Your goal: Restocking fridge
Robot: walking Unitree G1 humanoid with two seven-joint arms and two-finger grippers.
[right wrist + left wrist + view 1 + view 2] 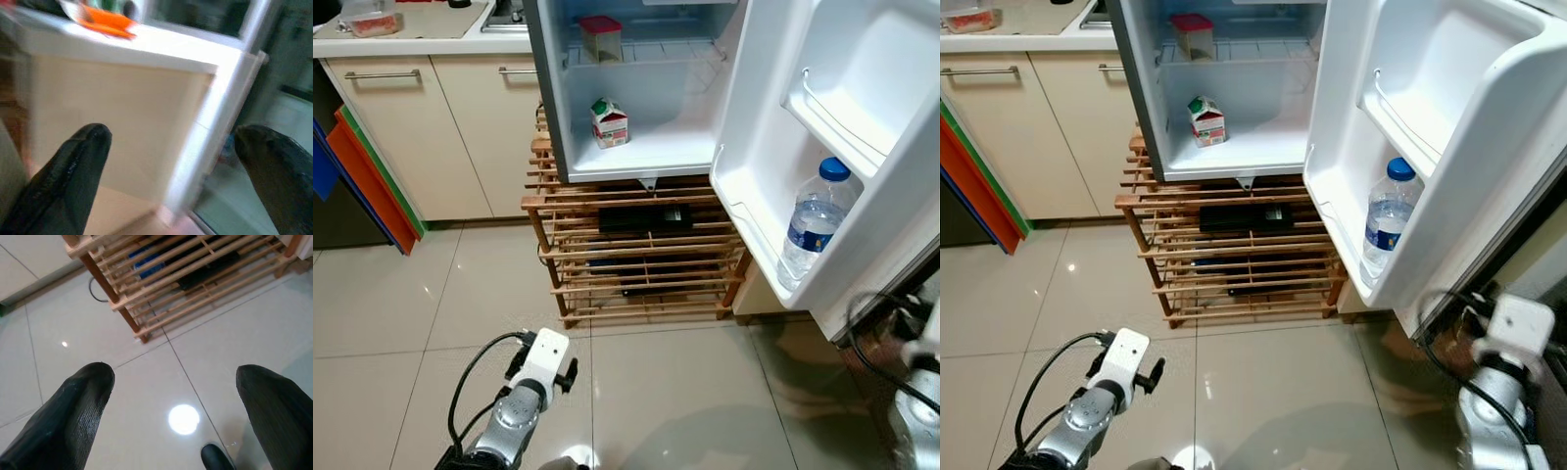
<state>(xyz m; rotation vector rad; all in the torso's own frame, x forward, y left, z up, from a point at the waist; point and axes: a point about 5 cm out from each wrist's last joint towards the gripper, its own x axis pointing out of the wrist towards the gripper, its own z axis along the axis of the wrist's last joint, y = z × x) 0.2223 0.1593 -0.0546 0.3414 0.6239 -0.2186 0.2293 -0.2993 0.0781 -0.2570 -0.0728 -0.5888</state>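
- Small fridge [646,117] stood on a wooden slatted rack [636,255], its door [862,127] swung wide open toward the robot's right
- Cream kitchen cabinets [421,127] with a white countertop [401,39] ran to the left of the fridge; red, green and blue boards [372,181] leaned against them
- Pale glossy floor tiles [401,323] lay in front of the rack
- Black flat object [646,217] lay on the upper tier of the rack, under the fridge
- Water bottle [815,223] with a blue cap stood upright in the lower door shelf
- Milk carton [610,123] stood on the fridge floor, near the left wall
- Red-lidded container [601,38] sat on the wire shelf above the carton
- Left gripper [176,401] hung low over the floor tiles in front of the rack; fingers [73,411] spread wide apart, nothing between them
- Right gripper [171,161] was low beside the open door, facing a blurred cream cabinet side; fingers [73,166] wide apart, holding nothing
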